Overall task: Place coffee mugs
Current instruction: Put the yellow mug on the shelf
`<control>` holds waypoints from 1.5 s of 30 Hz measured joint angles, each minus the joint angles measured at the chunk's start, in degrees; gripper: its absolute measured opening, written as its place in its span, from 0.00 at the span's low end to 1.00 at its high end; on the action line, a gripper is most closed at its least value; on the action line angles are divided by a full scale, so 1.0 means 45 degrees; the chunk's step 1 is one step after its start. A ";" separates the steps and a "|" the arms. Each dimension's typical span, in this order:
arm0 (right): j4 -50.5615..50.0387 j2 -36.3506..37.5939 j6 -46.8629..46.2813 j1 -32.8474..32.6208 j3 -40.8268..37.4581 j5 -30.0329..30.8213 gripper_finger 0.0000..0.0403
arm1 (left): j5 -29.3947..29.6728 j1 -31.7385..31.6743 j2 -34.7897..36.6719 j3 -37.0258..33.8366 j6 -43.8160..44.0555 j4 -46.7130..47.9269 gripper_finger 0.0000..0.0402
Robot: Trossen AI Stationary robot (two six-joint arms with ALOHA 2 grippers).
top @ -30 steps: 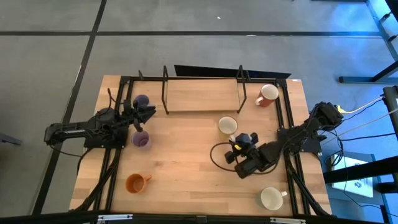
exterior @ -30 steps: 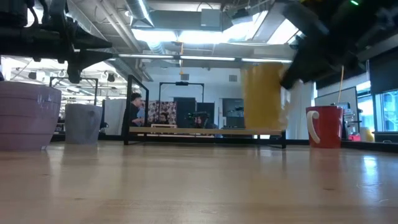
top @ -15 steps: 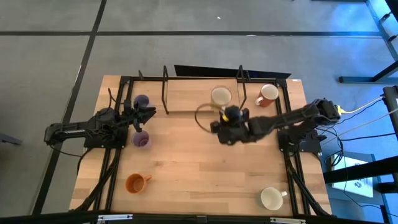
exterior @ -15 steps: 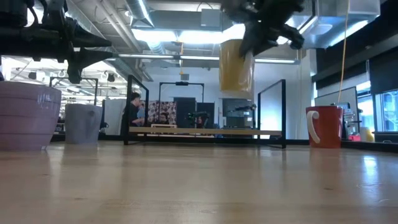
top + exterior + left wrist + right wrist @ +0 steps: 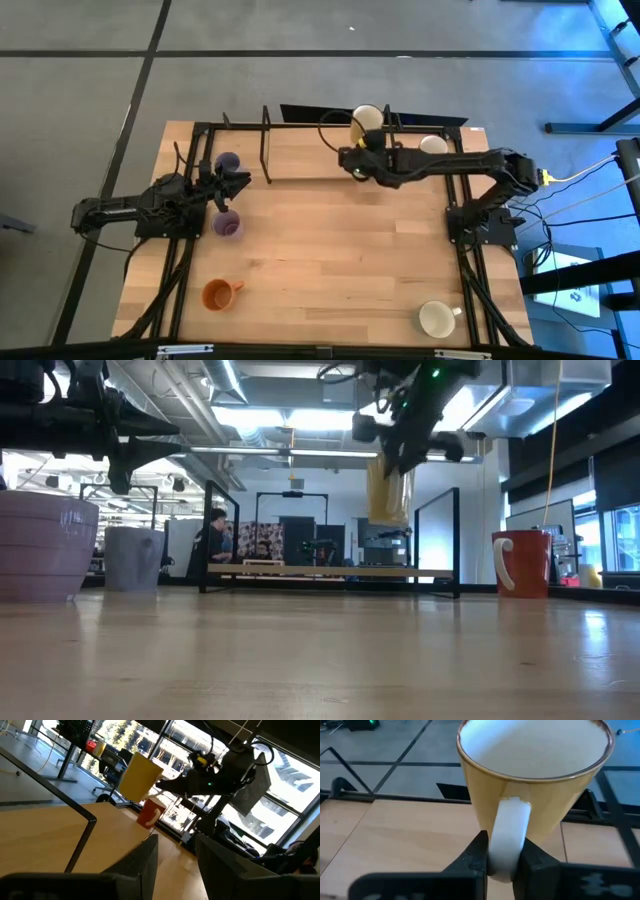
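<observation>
My right gripper (image 5: 366, 142) is shut on a cream-yellow coffee mug (image 5: 367, 118) and holds it high above the table's far edge, by the right end of the black wire rack (image 5: 267, 150). The mug also shows in the low view (image 5: 389, 490). My left gripper (image 5: 175, 865) stands open with nothing between its fingers at the table's left, between two purple mugs (image 5: 227, 161) (image 5: 227, 224). An orange mug (image 5: 222, 293), a cream mug (image 5: 437, 319) and a red mug with a white inside (image 5: 433, 146) stand on the table. My right gripper pinches the mug's white handle (image 5: 510, 830) between its two fingers (image 5: 477, 852), low on the loop. The fingers point toward the table's far edge, slanting down. The mug is lifted clear and stands roughly upright with its mouth up.
The rack (image 5: 440, 540) stands along the far edge in the middle, its uprights rising from the table. A black frame (image 5: 462, 190) runs along the table's edges. Bare wood (image 5: 320, 250) fills the middle of the table.
My right gripper has swung from the table's middle right toward the far edge and has risen, rolling its wrist. It stays shut on the cream-yellow mug's handle. The mug, clear of the table throughout, has gone from over the wood to above the rack's far right end.
</observation>
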State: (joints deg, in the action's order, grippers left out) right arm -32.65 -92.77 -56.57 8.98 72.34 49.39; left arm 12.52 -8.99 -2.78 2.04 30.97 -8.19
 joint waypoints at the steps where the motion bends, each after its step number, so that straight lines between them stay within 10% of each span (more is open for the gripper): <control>1: 0.0218 -0.0177 0.0022 0.0164 0.0000 -0.0171 0.08 | 0.0004 0.0000 0.0003 0.0000 0.0003 -0.0001 0.31; 45: 0.1479 -0.2565 0.0773 0.1963 -0.0005 -0.0867 0.08 | 0.0059 0.0005 0.0001 0.0000 -0.0011 -0.0107 0.31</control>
State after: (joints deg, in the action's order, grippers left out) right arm -26.00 -104.31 -53.09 17.82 72.31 45.49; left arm 12.78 -8.97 -2.77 2.04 30.92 -8.67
